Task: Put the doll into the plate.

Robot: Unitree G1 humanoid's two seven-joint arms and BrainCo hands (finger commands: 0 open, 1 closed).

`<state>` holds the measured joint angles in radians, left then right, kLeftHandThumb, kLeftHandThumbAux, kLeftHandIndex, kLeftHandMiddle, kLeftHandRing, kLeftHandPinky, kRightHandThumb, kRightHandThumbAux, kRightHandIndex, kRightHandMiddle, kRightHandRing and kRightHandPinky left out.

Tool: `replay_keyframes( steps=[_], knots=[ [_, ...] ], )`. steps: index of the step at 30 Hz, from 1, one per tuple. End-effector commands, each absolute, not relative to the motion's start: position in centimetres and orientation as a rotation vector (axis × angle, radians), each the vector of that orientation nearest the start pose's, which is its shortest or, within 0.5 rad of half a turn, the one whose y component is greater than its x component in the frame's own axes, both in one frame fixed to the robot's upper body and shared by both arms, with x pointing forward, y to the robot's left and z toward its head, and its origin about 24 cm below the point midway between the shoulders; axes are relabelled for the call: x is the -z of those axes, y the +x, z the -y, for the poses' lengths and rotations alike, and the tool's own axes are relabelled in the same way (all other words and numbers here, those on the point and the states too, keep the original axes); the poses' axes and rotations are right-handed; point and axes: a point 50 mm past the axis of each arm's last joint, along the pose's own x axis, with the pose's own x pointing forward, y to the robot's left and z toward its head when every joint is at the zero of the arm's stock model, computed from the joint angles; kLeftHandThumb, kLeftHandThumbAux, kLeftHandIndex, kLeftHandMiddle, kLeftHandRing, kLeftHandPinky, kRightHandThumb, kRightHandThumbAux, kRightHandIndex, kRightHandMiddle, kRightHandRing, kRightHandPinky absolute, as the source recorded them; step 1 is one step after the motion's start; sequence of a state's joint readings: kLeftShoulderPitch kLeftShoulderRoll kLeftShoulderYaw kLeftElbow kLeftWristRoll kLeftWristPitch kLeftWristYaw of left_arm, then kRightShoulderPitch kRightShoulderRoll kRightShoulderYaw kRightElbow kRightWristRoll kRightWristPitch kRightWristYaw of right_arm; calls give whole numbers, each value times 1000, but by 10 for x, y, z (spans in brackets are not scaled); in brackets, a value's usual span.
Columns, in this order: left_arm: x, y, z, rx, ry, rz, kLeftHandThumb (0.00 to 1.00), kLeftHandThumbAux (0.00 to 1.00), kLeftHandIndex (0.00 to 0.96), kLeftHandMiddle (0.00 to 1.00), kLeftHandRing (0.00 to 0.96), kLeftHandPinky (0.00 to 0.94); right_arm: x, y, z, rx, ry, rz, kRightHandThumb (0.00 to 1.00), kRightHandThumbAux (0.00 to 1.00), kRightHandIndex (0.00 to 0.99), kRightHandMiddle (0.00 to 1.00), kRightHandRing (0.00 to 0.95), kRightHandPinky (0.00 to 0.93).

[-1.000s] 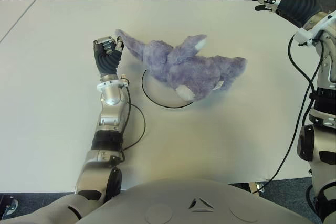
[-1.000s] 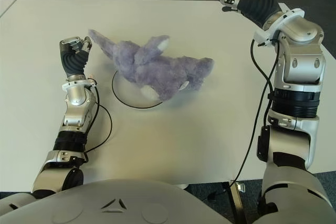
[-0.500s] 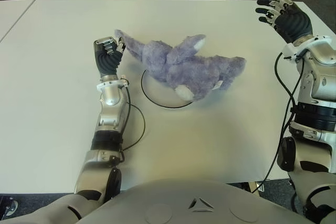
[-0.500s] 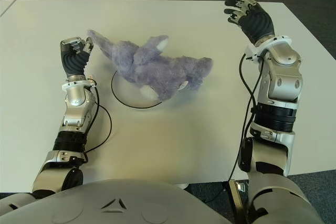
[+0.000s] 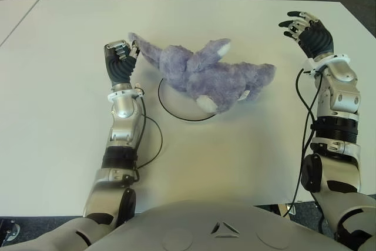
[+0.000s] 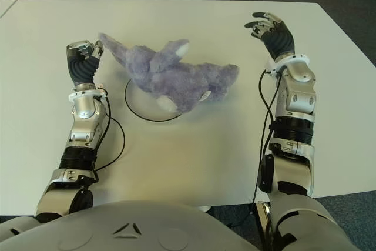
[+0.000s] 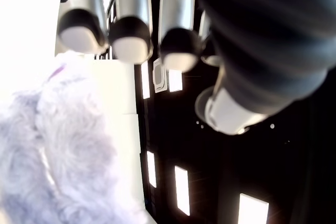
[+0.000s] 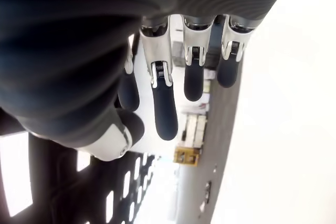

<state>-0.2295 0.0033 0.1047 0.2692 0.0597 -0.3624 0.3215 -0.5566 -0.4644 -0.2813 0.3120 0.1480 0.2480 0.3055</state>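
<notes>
The doll (image 5: 205,77), a purple plush shark, lies across the white plate with a black rim (image 5: 168,111) and covers most of it. Its tail points left, up to my left hand (image 5: 126,49). That hand stands upright just left of the tail tip with its fingers (image 7: 128,38) loosely bent. In the left wrist view nothing sits between fingers and thumb, and the plush (image 7: 63,150) shows beside them. My right hand (image 5: 299,24) hangs over the table's far right side, well clear of the doll, its fingers (image 8: 163,108) spread and holding nothing.
The white table (image 5: 70,121) runs wide on all sides of the plate. A second table's corner (image 5: 14,13) shows at the far left. Dark floor lies beyond the far edge. Cables hang along both forearms.
My right arm has come down and inward from the far right corner, toward the table's right side. The left hand, doll and plate have not moved.
</notes>
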Motion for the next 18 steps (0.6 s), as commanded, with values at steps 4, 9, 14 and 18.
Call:
replay_keyframes(
  steps=[4, 9, 14, 18],
  knots=[
    [-19, 257, -177, -395, 28, 97, 547, 755, 846, 902, 908, 907, -148, 339, 280, -17, -104, 68, 710, 719, 425, 407, 430, 451],
    [-19, 256, -177, -392, 29, 98, 550, 750, 845, 902, 909, 907, -144, 337, 279, -32, -96, 71, 710, 718, 425, 421, 441, 458],
    [-19, 256, -177, -397, 33, 94, 548, 749, 842, 902, 910, 906, -137, 335, 281, -46, -85, 50, 710, 717, 426, 441, 457, 464],
    [-20, 256, -177, -409, 36, 91, 544, 750, 839, 901, 910, 905, -129, 334, 284, -51, -78, 24, 710, 717, 427, 456, 471, 473]
  ],
)
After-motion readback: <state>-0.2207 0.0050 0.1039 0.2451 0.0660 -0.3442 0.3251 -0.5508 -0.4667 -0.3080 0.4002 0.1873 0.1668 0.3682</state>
